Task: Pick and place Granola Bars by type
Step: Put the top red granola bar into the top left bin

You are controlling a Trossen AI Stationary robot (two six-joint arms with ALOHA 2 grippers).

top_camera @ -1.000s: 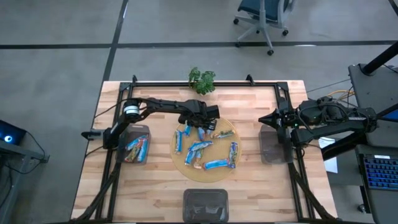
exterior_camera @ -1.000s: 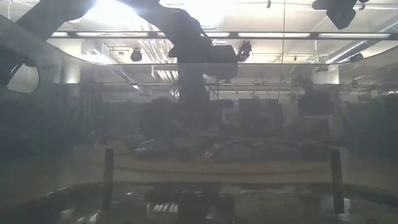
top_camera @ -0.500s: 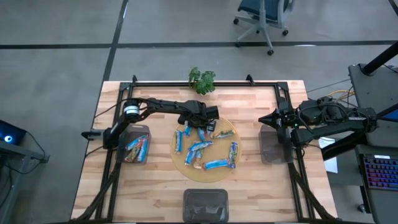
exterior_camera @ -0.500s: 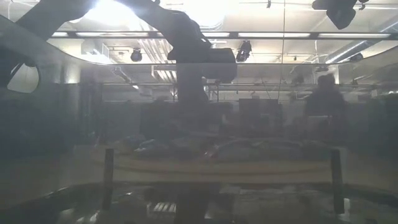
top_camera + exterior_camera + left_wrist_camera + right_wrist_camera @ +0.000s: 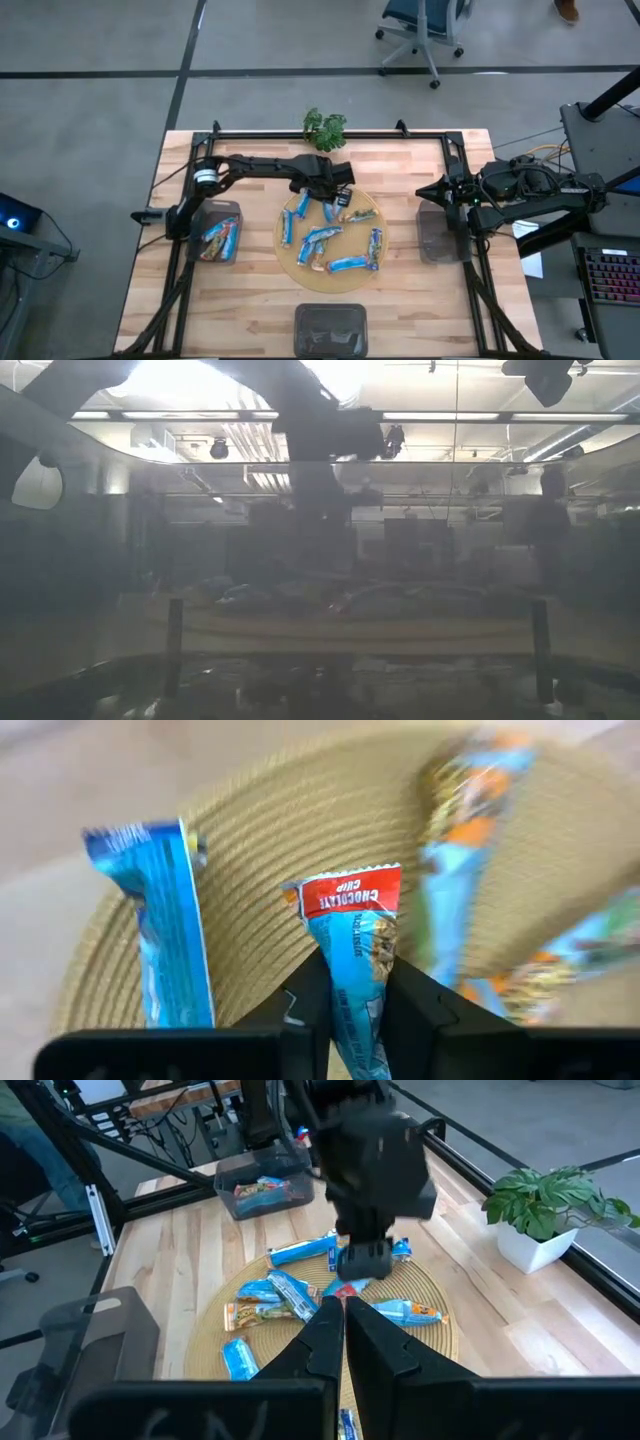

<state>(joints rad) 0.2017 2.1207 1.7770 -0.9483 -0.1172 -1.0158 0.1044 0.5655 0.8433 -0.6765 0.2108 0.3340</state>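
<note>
Overhead, wooden table (image 5: 400, 300) on grey floor (image 5: 100, 60)

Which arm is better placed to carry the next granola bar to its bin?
The left. Its hand is shut on a chocolate chip granola bar above the round woven mat, near the bin already holding bars. The right hand waits at the table's right edge, holding nothing.

Place: robotics lab
Evidence: framed wooden tabletop (image 5: 250, 300), concrete floor (image 5: 90, 60), office chair (image 5: 425, 25), ceiling strip lights (image 5: 450, 416)
</note>
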